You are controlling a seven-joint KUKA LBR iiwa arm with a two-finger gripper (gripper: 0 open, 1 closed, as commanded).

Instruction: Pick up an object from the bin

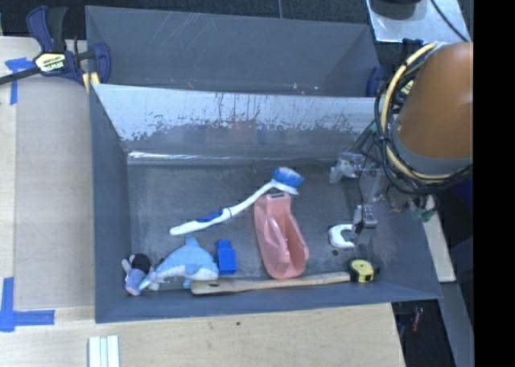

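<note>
My gripper hangs low at the right side of the bin, reaching down from under the orange-domed wrist. Just below and left of its tip lies a small white curved piece on the bin floor; whether the gripper touches it I cannot tell. A little yellow and black tape measure rests close by at the front right. A pink soft oblong thing lies to the left of the gripper, near the middle of the floor.
A blue and white toothbrush lies slantwise in the middle. Along the front wall runs a long wooden stick. At the front left sit a small blue block, a light blue plush animal and a small doll.
</note>
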